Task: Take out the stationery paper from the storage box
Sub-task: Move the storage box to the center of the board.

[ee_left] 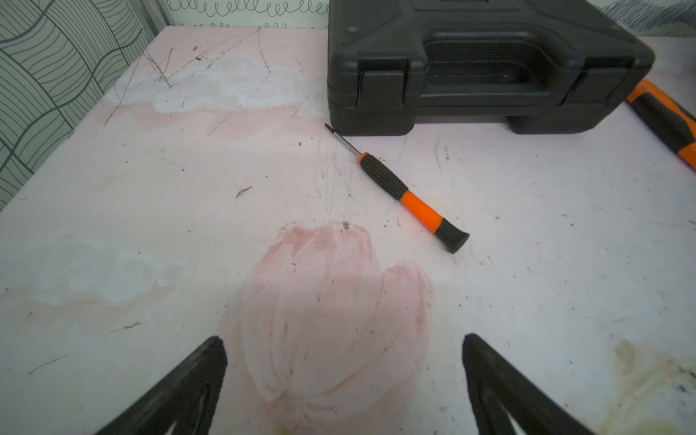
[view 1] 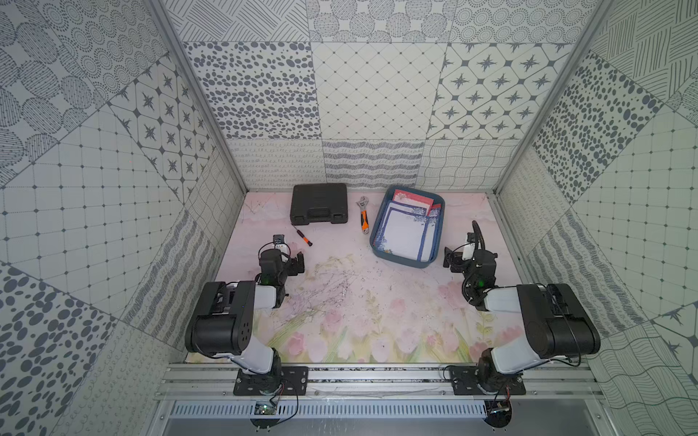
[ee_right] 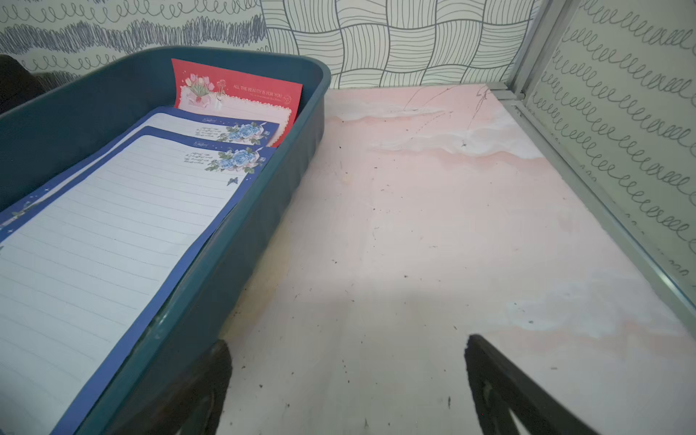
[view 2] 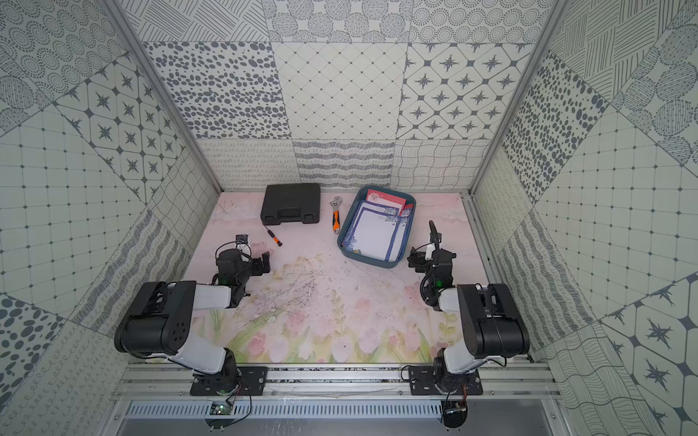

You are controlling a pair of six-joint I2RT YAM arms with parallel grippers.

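Inside the storage box the stationery paper is stacked, untouched. The right gripper, just beside the box, and the left gripper are held apart, empty; a reach over its rim is called for.

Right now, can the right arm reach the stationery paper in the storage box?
Probably yes: the open right claw sits beside the storage box, stationery paper uncovered; only the low wall lies between.

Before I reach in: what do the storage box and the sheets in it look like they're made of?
The storage box: probably moulded plastic, dark teal, smooth and faintly glossy, with rounded corners. The stationery paper: thin matte printed paper; its blue-bordered edge bends up against the box wall, so likely floppy.
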